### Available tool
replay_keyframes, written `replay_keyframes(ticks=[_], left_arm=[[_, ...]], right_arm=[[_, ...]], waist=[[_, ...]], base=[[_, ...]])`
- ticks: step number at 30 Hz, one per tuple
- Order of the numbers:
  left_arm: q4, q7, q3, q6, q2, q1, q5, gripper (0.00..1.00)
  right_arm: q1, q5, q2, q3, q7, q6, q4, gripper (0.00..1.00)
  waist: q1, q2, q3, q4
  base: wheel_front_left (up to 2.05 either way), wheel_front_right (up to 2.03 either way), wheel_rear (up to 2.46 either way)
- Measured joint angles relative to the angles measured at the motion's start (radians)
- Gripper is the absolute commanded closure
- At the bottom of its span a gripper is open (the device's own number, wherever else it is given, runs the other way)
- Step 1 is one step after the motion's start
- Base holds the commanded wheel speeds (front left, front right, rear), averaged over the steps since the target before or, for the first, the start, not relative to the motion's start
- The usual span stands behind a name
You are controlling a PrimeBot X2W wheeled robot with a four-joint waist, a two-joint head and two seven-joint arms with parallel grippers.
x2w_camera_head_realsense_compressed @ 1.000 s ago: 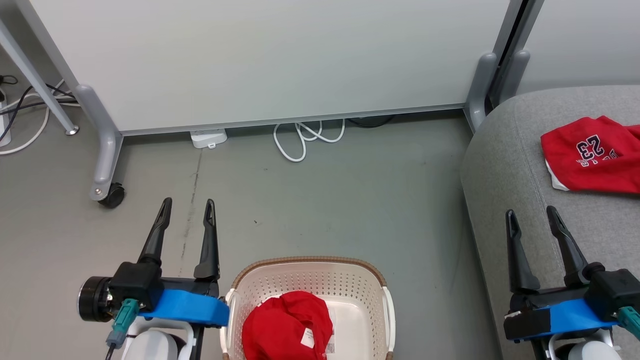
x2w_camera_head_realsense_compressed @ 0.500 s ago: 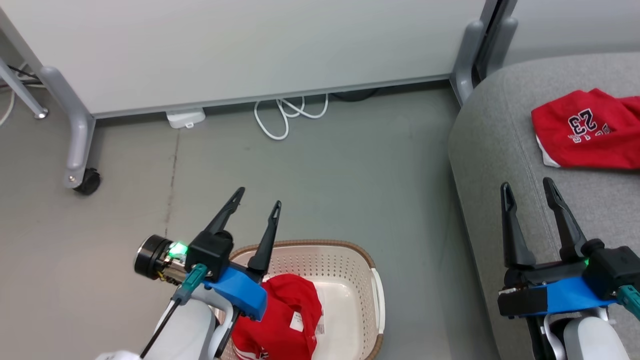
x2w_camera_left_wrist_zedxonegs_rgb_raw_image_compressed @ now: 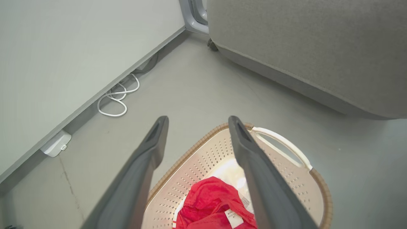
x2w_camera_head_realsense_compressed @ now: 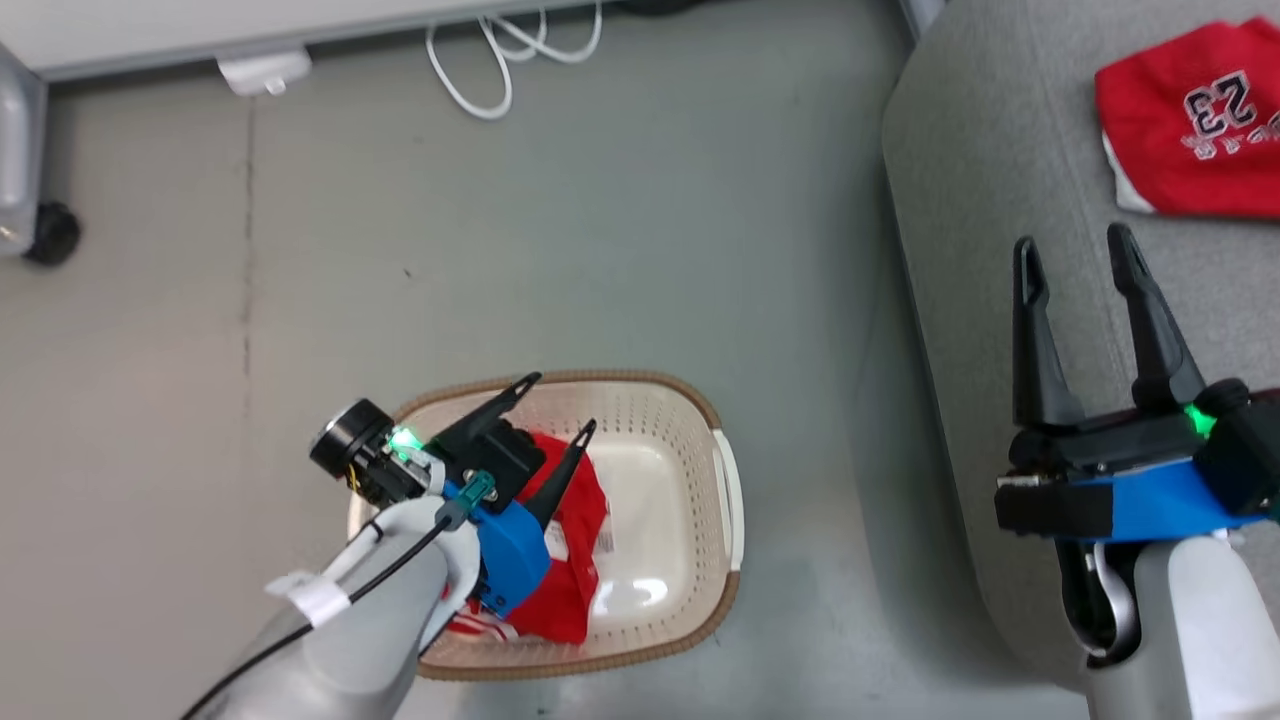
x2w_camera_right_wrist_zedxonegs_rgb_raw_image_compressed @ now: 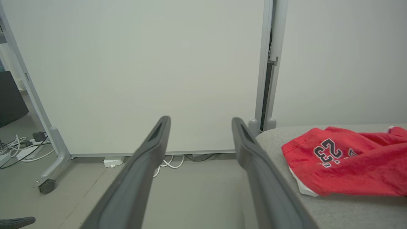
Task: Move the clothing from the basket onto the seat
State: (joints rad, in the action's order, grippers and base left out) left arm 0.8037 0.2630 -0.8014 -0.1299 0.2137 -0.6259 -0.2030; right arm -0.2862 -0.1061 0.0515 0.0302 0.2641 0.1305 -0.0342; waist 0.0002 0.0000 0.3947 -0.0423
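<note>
The cream basket point(x2w_camera_head_realsense_compressed: 668, 447) with a brown rim stands on the floor, and a crumpled red garment point(x2w_camera_head_realsense_compressed: 578, 497) with a white label lies in its left half. My left gripper point(x2w_camera_head_realsense_compressed: 563, 402) hangs open over the basket's left side, just above that garment, holding nothing. The left wrist view shows its fingers point(x2w_camera_left_wrist_zedxonegs_rgb_raw_image_compressed: 197, 118) spread over the garment point(x2w_camera_left_wrist_zedxonegs_rgb_raw_image_compressed: 212, 203) and the basket point(x2w_camera_left_wrist_zedxonegs_rgb_raw_image_compressed: 321, 187). The red "23" garment point(x2w_camera_head_realsense_compressed: 1200, 130) lies on the grey seat point(x2w_camera_head_realsense_compressed: 990, 200). My right gripper point(x2w_camera_head_realsense_compressed: 1070, 240) is open above the seat's front, short of that garment point(x2w_camera_right_wrist_zedxonegs_rgb_raw_image_compressed: 349, 165).
A coiled white cable point(x2w_camera_head_realsense_compressed: 480, 70) and a white box point(x2w_camera_head_realsense_compressed: 260, 70) lie on the floor by the partition panel point(x2w_camera_right_wrist_zedxonegs_rgb_raw_image_compressed: 127, 79). A caster wheel point(x2w_camera_head_realsense_compressed: 50, 232) sits at far left. Grey floor separates the basket from the seat.
The head camera has tilted down. My left gripper has swung right from beside the basket to over it, above the red garment. The right gripper stays open over the seat.
</note>
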Motion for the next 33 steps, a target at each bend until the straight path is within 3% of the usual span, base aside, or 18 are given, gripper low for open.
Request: replay_keyframes(ticks=[7, 11, 17, 22, 30, 33], left_arm=[[0.189, -0.022, -0.195, 0.0, 0.008, -0.131, -0.038, 0.0], [0.274, -0.097, -0.307, 0.0, 0.011, -0.175, -0.084, 0.0], [0.317, -0.141, -0.441, 0.0, 0.029, -0.241, -0.122, 0.0], [0.335, -0.199, -0.471, 0.0, 0.034, -0.27, -0.12, 0.0], [0.355, -0.334, -0.479, 0.0, 0.044, -0.326, 0.067, 0.0], [0.364, -0.35, -0.479, 0.0, 0.046, -0.344, 0.092, 0.0]], right_arm=[[-0.086, -0.006, 0.0, -0.026, 0.0, 0.0, 0.017, 0.0], [-0.126, -0.007, 0.0, -0.04, 0.0, 0.0, 0.023, 0.0], [-0.174, 0.001, 0.001, -0.034, 0.0, 0.0, 0.046, 0.0], [-0.198, 0.006, 0.004, -0.03, 0.0, 0.0, 0.064, 0.0], [-0.222, 0.008, 0.007, -0.035, 0.0, 0.0, 0.104, 0.0], [-0.222, 0.008, 0.008, -0.034, 0.0, 0.0, 0.119, 0.0]], waist=[[0.0001, 0.0, 0.147, -0.029], [0.0001, 0.0, 0.223, -0.047], [0.0001, 0.0, 0.324, -0.075], [0.0001, 0.0, 0.389, -0.088], [0.0001, 0.0, 0.529, -0.108], [0.0, 0.0, 0.557, -0.112]], base=[[0.0, 0.0, 0.0], [0.0, 0.0, 0.0], [0.0, 0.0, 0.0], [0.0, 0.0, 0.0], [0.0, 0.0, 0.0], [0.0, 0.0, 0.0]])
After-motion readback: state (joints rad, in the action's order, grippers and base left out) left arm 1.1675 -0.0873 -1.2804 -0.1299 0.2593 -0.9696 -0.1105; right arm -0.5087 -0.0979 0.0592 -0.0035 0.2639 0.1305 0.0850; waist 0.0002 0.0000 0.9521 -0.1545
